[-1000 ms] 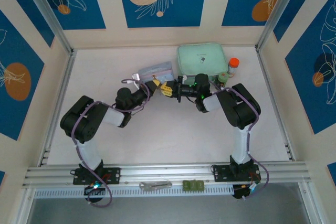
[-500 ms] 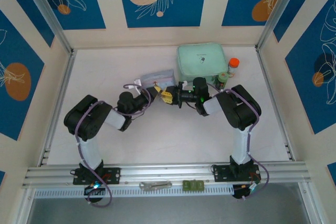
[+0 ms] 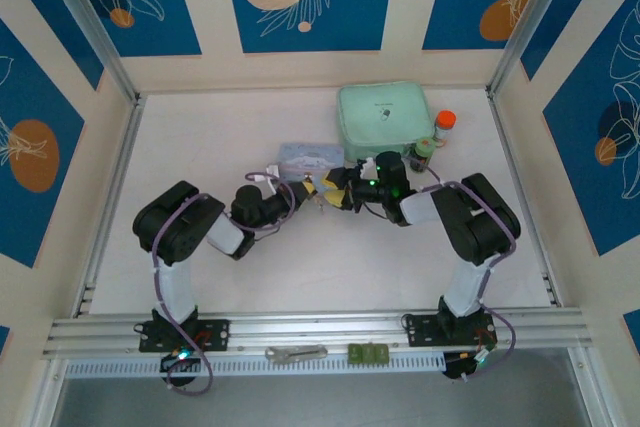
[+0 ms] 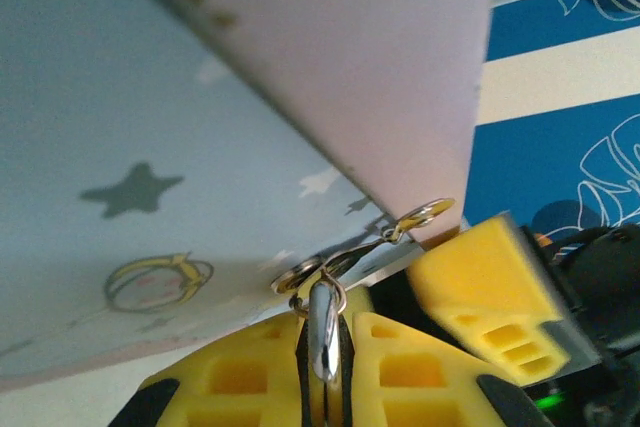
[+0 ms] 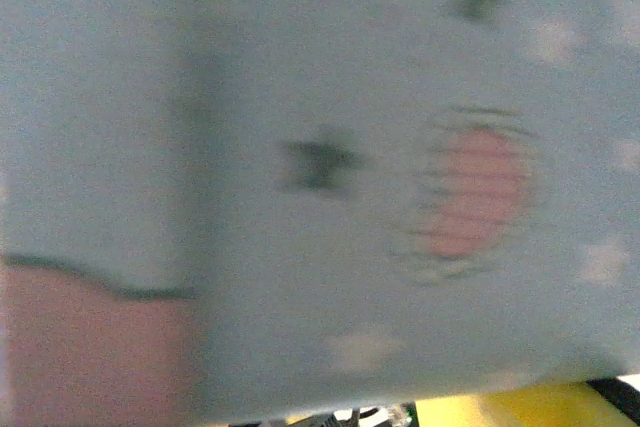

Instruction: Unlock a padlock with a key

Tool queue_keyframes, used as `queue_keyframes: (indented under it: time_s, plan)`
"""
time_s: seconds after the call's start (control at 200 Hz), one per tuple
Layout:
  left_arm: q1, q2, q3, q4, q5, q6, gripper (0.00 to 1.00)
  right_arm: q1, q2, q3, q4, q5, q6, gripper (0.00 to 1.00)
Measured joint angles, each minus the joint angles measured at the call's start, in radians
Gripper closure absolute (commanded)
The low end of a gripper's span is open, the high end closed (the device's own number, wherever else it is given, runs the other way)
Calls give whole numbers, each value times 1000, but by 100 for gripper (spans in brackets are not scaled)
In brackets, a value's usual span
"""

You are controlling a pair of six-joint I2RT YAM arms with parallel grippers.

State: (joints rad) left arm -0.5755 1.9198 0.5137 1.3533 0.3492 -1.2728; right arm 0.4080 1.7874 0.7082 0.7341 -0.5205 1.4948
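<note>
One silvery padlock [image 4: 322,335], strung with two small rings [image 4: 302,275], is gripped tight by the left gripper [image 4: 325,352] at 6 o'clock of one pale blue tin [image 3: 308,155]. The spread of the right gripper [image 3: 331,189] cannot be told.

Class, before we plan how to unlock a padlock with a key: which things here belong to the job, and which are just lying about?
Belongs to the job:
- small silvery metal padlock, clamped in the left gripper
- right gripper, close by

Just lying about:
- pale blue rectangular tin
- mint-green padded case
- orange-capped bottle
- long-handled grey metal tool
</note>
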Motion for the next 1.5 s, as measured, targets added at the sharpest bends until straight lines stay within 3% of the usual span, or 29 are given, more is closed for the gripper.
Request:
queue_keyframes:
  time_s: [0.325,0.59,0.775,0.83,0.98,1.095,1.275,1.501]
  plan:
    - [-10,-88,-36,-208,-3,79,100,0,-244,1,-432,142,-322,50]
    - [-18,-212,-48,-515,-14,214,100,10,-257,6,-527,209,-417,50]
    - [-19,-253,-48,-606,-39,261,98,35,-258,32,-570,241,-458,51]
    - [-20,-253,-48,-618,-42,262,93,39,-258,38,-575,248,-467,51]
    - [-21,-261,-48,-649,-60,267,63,45,-268,39,-602,266,-486,51]
    - [-23,-282,-51,-676,-73,259,50,45,-284,39,-620,285,-503,51]
    - [-19,-351,-53,-724,-97,261,41,55,-293,46,-642,302,-527,50]
    - [5,-438,-53,-813,-134,289,38,82,-293,68,-680,327,-569,49]
